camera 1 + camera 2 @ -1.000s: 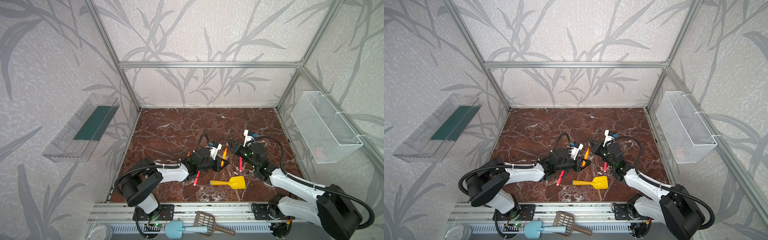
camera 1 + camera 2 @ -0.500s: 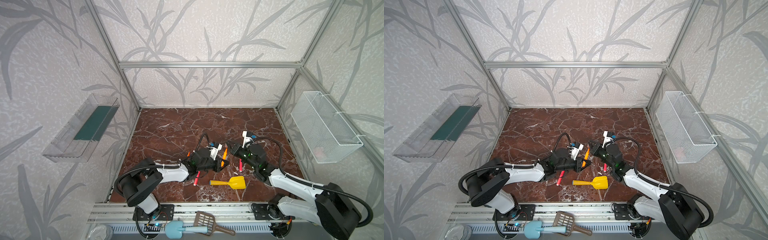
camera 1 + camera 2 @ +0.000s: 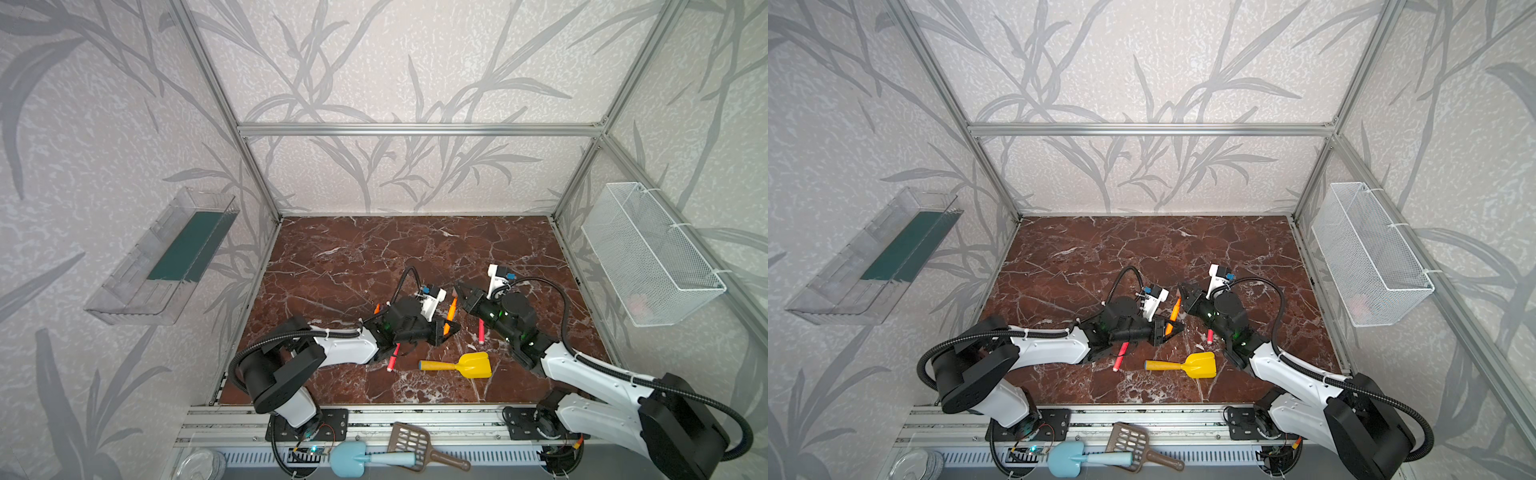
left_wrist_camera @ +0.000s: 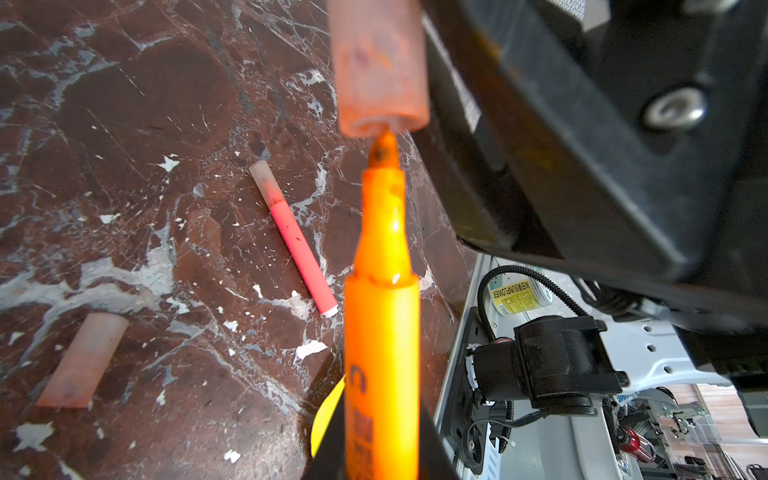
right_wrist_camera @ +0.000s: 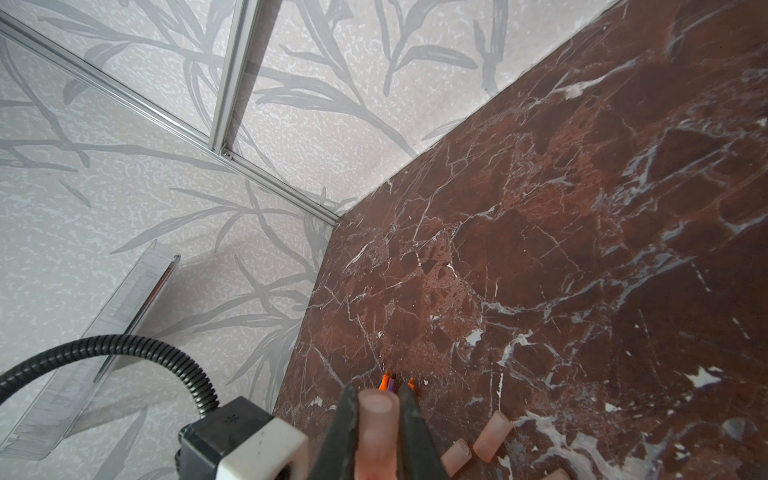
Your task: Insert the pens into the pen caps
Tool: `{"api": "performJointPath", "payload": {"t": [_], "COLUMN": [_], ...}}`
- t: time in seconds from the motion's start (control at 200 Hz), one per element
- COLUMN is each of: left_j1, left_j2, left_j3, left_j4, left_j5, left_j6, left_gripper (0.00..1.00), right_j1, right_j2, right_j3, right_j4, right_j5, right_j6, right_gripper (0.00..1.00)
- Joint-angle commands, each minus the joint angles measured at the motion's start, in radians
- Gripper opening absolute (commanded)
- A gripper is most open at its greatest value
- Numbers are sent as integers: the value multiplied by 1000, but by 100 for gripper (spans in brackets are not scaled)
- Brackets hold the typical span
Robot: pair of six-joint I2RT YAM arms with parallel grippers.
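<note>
The dark red marble tabletop [image 3: 353,257] is the work surface. Both arms meet above its near middle.

The left gripper [image 3: 447,329] is clamped tight on the lower barrel of a bright orange plastic marker pen [image 4: 382,324]. The pen is held clear of the table with its tip pointing far and slightly right. The right gripper [image 5: 376,395] is closed hard on a short translucent pinkish-tan pen cap [image 4: 380,70], whose open mouth faces the pen.

Risks, as judged:
- **Alignment:** The felt tip sits at the cap's mouth, and whether it has entered cannot be told. A small angle error on the push could crush the tip against the rim.
- **Grip:** Both grips are on smooth round plastic, so end-on force may make the pen or the cap slide in the pads instead of seating.
- **Drop:** A dropped pen could roll toward the yellow toy shovel [image 3: 465,365] on the near side.

View comparison:
- **Both top views:** These give the arms' layout. They show a red-pink pen [image 3: 481,332] lying just right of the left gripper and a second red-pink pen [image 3: 392,359] partly under the left arm. The held cap is too small to make out there.
- **Left wrist view only:** This shows the tip against the mouth, the first red-pink pen already capped, and one loose cap [image 4: 83,357] on the marble.
- **Right wrist view only:** This shows the fingers [image 5: 345,432] flanking the held cap, two loose caps [image 5: 492,436] beside it, and orange and purple pen tips [image 5: 388,380] beyond.
</note>
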Motion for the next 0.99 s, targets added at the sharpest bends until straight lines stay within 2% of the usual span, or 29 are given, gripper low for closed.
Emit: {"api": "performJointPath", "payload": {"t": [0.0,0.32,0.6,0.75,0.895,0.99], "left_j1": [8,23,23,35,58,59], "left_j2": [-24,-48,-56,-45,-55,-81], "left_j3": [4,-2,0,15,49,57], "left_j4": [41,21,17,18,-21,-52], "left_j5": [-21,-38,-34,-25,4,-19], "left_j6": [-2,2,8,6,30,59], "left_gripper": [0,0,0,0,0,0], "right_j1": [13,13,15,46,123,128], "right_j2": [9,-45,-12,-17,-58,-84], "right_j3": [-6,-39,-43,-58,-66,-89], "right_j4": [2,-10,26,71,48,66], "right_j5": [-24,-5,-29,-62,-27,-24], "right_j6": [-8,-13,-5,14,-11,-15], "right_gripper": [0,0,0,0,0,0]}}
